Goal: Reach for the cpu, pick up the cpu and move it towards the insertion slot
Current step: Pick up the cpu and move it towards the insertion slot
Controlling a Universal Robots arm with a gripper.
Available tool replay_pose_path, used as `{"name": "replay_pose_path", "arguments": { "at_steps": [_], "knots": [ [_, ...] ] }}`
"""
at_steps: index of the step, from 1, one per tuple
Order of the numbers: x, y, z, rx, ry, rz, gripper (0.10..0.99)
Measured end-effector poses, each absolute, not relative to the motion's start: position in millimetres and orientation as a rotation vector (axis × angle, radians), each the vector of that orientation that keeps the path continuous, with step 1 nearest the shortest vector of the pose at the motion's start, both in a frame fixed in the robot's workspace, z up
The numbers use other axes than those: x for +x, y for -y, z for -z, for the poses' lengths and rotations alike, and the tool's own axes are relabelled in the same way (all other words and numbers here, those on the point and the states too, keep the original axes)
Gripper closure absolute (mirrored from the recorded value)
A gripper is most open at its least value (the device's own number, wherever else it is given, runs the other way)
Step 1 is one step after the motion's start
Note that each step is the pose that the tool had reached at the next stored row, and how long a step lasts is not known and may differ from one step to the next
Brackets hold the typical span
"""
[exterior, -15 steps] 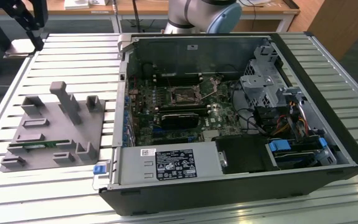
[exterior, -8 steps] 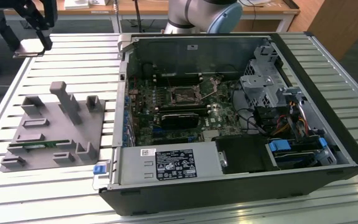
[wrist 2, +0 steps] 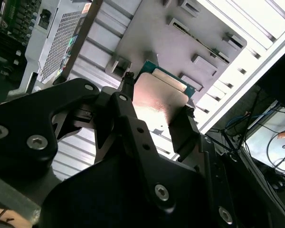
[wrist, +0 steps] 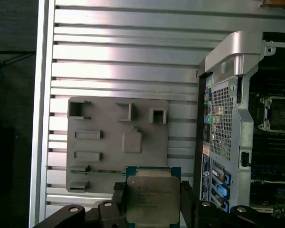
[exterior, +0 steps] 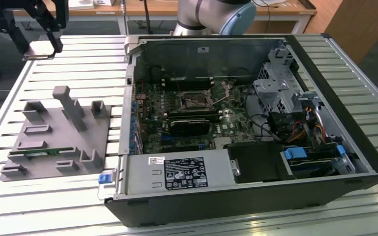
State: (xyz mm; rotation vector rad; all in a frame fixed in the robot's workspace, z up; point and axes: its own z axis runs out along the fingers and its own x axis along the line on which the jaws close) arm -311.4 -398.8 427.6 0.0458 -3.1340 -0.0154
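The end effector [exterior: 40, 45] is at the upper left of the exterior view, raised above the slatted bench [exterior: 346, 64], with its two black fingers clamped on the cpu [exterior: 42, 48]. In the first wrist view the end effector [wrist: 153, 202] sits at the lower centre of the frame; one finger [wrist: 118, 197] presses each of two opposite edges of the cpu [wrist: 152, 199], whose silvery metal top faces the camera above a green rim. In the second wrist view the end effector [wrist 2: 156, 102] holds the cpu [wrist 2: 159, 95] at frame centre, the chip tilted and glare-lit.

The grey fixture tray [exterior: 57, 142] lies on the bench at the left of the exterior view, well apart from the held cpu; a thin green memory stick [exterior: 41, 153] lies in one of its slots. In the first wrist view the fixture tray [wrist: 104, 166] appears behind the cpu.

The open computer case [exterior: 241, 206] occupies the centre and right of the exterior view. The insertion slot [exterior: 194, 100] is on the motherboard [exterior: 175, 135] in the upper centre of the case, well apart from the end effector. In the first wrist view the insertion slot [wrist: 278, 111] is at the right edge.
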Motion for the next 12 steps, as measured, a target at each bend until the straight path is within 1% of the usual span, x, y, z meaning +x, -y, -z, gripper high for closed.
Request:
{"name": "replay_pose_path", "arguments": {
  "at_steps": [12],
  "knots": [
    [-293,398,-428,0.046,3.134,0.015,0.545]
  ]
}}
